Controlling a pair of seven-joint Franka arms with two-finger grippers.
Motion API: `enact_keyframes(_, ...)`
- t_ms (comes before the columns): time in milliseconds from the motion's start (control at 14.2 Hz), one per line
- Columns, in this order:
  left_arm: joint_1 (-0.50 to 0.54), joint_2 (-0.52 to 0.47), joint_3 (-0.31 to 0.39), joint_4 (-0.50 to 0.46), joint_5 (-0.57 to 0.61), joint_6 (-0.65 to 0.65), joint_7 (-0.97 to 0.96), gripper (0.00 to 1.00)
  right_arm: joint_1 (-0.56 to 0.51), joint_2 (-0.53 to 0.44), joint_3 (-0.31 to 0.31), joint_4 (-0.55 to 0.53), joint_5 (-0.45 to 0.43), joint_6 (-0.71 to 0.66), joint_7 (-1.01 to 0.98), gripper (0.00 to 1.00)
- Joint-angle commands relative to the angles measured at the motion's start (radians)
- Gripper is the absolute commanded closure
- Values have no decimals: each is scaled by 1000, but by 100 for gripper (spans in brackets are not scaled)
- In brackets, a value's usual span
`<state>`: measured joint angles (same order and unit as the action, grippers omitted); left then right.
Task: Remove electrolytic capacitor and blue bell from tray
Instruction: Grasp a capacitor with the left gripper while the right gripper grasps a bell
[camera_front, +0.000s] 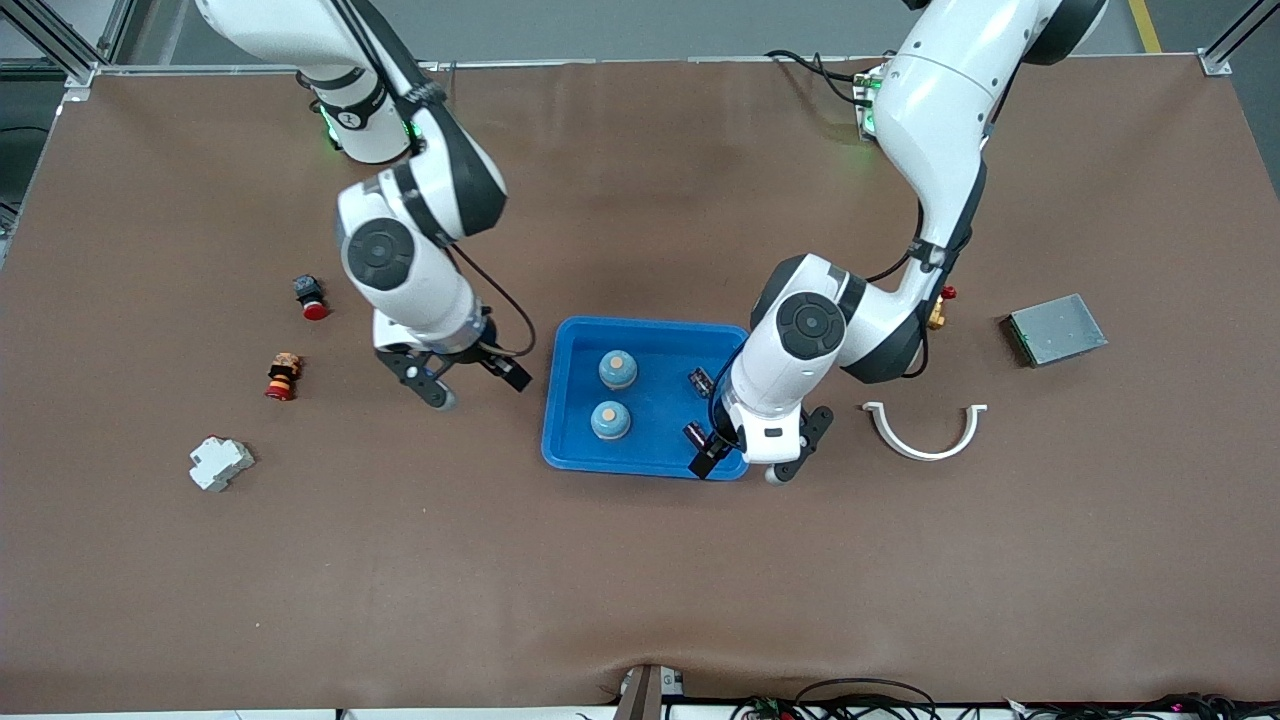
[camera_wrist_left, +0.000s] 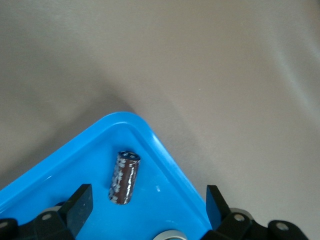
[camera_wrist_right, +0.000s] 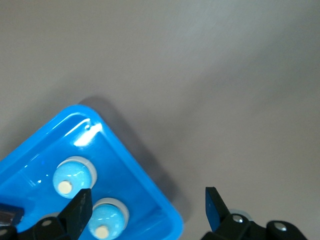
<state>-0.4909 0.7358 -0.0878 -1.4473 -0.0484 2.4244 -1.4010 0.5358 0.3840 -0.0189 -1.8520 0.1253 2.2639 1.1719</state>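
Grippers spread wide, empty: left gripper (camera_front: 748, 462), right gripper (camera_front: 477, 386). Blue tray (camera_front: 570, 455) holds two bells (camera_front: 618, 369), two capacitors (camera_front: 700, 380).

Two glossy white arms with rounded black joint caps and black elbow bands; thin black cables loop along each forearm; green lights glow near both bases; fingers black
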Motion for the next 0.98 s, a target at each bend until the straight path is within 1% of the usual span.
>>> enact_keyframes(0, -23, 42, 10, 21, -13, 50, -12, 0, 56, 96, -10, 74, 10, 34, 102, 0)
enact_keyframes(211, -23, 60, 10, 18, -11, 51, -12, 0, 104, 166, -9, 100, 10, 74, 194, 0)
enact_keyframes(421, -25, 68, 10, 12, -11, 48, -13, 0, 141, 248, -10, 180, 7, 71, 290, 0)
enact_keyframes(912, -29, 117, 10, 12, -8, 48, -13, 0, 213, 273, -12, 194, -1, 74, 354, 0)
